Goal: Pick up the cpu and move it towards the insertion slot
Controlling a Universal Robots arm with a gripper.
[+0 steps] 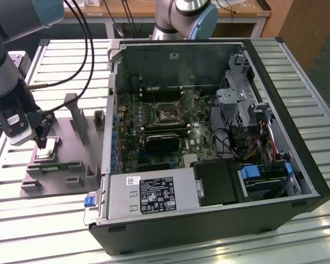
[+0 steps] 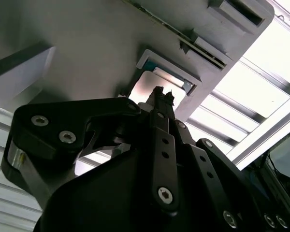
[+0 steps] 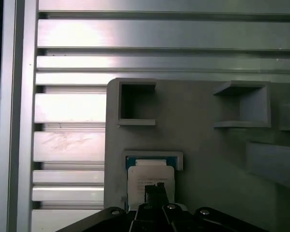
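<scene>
Jaws: on the arm's gripper (image 1: 42, 143), drawn together at the tips with no gap to be seen in both wrist views and nothing visibly pinched between them.
Jaw position: pointed down at the holder, directly over the cpu; whether the tips touch its top cannot be told.
Cpu (image 3: 150, 173): flat, pale metal top, lying directly under the jaw tips, seated level in its nest and not lifted.
Nest (image 3: 154, 158): shallow blue-edged recess around the chip, just ahead of the jaws in the first wrist view; it likely keeps the chip square and in a known spot for pickup.
Holder (image 1: 71, 165): grey block fixture below the jaws, carrying the nest, empty square pockets (image 3: 135, 104) and upright posts.
Insertion slot (image 1: 168, 114): silver-framed socket on the motherboard, well apart from the jaws, towards the exterior view's right.
Computer case (image 1: 154, 225): lying on its side with the panel off, which leaves the socket facing up and reachable from above.
Desk (image 1: 297, 60): slatted aluminium, beneath holder and case.
Task standing: chip not yet raised.
</scene>
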